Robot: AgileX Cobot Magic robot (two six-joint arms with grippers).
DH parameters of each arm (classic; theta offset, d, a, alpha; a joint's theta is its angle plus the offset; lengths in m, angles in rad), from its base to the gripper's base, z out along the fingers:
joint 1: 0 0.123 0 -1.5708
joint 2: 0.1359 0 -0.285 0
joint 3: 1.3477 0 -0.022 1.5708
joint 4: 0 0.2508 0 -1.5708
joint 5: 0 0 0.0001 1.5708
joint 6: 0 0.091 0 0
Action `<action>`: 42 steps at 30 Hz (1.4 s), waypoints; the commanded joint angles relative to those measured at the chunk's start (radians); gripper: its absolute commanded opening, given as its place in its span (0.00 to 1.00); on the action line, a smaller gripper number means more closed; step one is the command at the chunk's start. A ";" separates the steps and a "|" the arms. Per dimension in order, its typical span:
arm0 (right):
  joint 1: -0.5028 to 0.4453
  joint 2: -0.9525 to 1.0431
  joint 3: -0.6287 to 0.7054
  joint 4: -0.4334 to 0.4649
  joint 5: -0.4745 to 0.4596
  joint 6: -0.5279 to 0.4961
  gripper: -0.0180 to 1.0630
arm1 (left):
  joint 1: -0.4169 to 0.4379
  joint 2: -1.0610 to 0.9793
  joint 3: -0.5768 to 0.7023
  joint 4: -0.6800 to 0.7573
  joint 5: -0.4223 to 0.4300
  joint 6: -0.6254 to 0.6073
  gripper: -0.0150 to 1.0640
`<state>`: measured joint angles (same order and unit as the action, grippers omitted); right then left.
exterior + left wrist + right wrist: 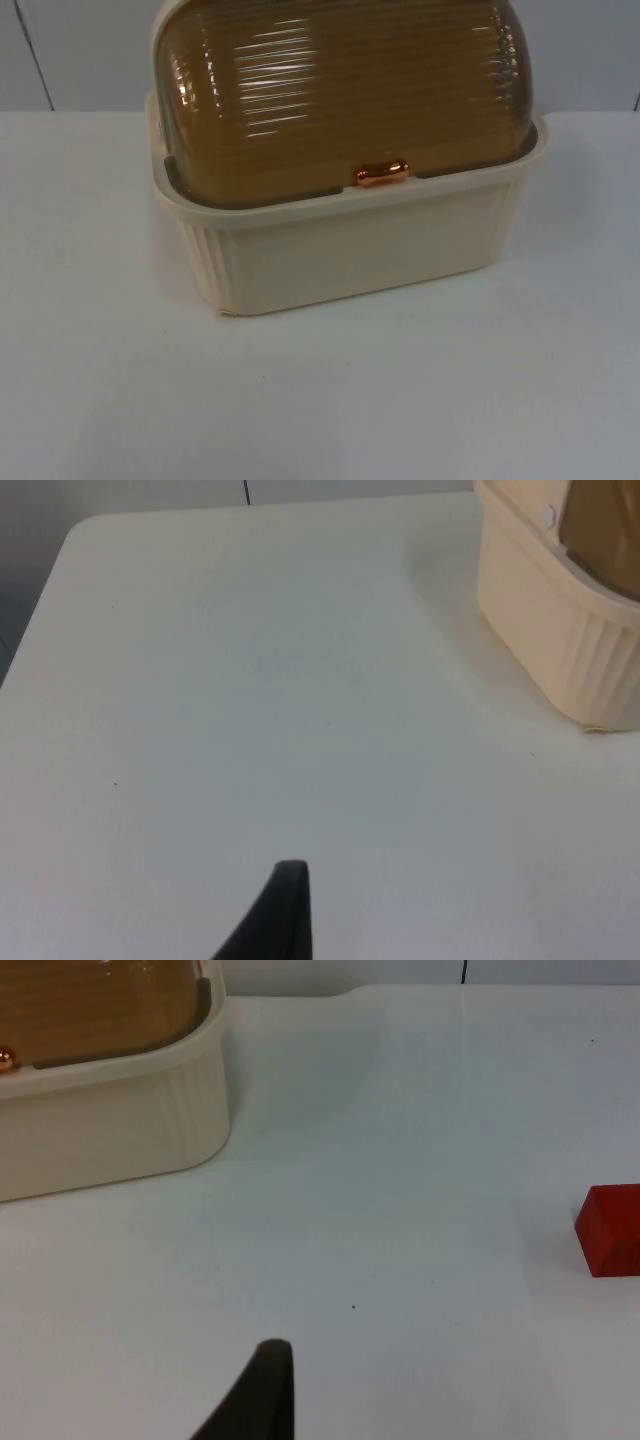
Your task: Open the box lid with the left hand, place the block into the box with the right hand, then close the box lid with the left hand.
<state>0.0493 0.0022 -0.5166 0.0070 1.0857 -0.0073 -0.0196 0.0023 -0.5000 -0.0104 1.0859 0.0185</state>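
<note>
1. Box [340, 250] lies with its long axis running across the bench [320, 400], roughly parallel to the grey wall [80, 50] behind it, though slightly skewed, so that one front corner sits a little nearer the camera in the top view. Its handled front faces away from the wall.
2. Lid [340, 90] is down on the box, domed upward, its small copper-coloured handle [382, 174] sitting at the middle of the front rim.
3. Block [612, 1230] rests on the bench well apart from the box, off beyond one of its short ends; bare bench lies between the two, with nothing standing in the way.
4. Left tool [285, 910] hovers over open bench off the box's other short end, well apart from it; one dark fingertip is visible, and how far the fingers are spread I cannot tell. It has hold of nothing visible.
5. Right tool [262, 1390] hovers over bench between box and block, touching neither; again one fingertip is visible, so its opening cannot be told.
6. Box body is cream plastic with vertical ribbing on its walls and rounded corners. The lid is translucent amber-brown with fine horizontal ridges. The block is a plain red cube.
</note>
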 commanded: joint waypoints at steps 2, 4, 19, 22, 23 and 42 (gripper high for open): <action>0.004 -0.002 0.000 0.003 -0.009 -0.001 0.99 | -0.003 -0.002 0.005 0.016 -0.011 -0.007 0.95; 0.004 -0.002 0.000 0.003 -0.009 -0.001 0.99 | -0.003 -0.002 0.005 0.018 -0.011 -0.007 0.95; 0.004 -0.002 0.000 -0.002 -0.009 -0.001 0.99 | -0.003 -0.002 0.005 0.018 -0.011 -0.007 0.95; 0.004 -0.002 0.000 -0.007 -0.011 -0.004 0.99 | -0.003 -0.002 0.005 0.018 -0.011 -0.007 0.95; 0.004 -0.002 0.000 -0.007 -0.011 -0.004 0.99 | -0.003 -0.002 0.005 0.018 -0.011 -0.007 0.95; 0.004 0.037 -0.014 -0.007 -0.018 -0.004 0.99 | -0.003 0.022 -0.007 0.020 -0.016 -0.007 0.95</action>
<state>0.0493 0.0208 -0.5213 0.0000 1.0857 -0.0073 -0.0196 0.0181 -0.5038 0.0000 1.0859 0.0185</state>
